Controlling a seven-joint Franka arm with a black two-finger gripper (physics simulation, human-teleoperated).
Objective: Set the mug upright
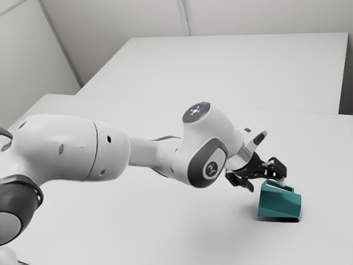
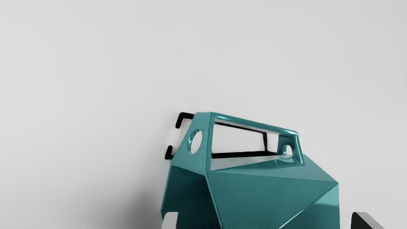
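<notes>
Lying on its side on the pale table (image 1: 138, 221), the angular teal mug (image 1: 278, 204) appears toward the exterior view's right, its handle (image 2: 254, 123) uppermost. The gripper (image 1: 267, 183) is open just above and beside it, with fingers (image 2: 365, 220) spread wide; one overlaps the edge of the dark mouth (image 2: 190, 190) in the wrist view, contact being indeterminable, while the other stands apart from the body.
</notes>
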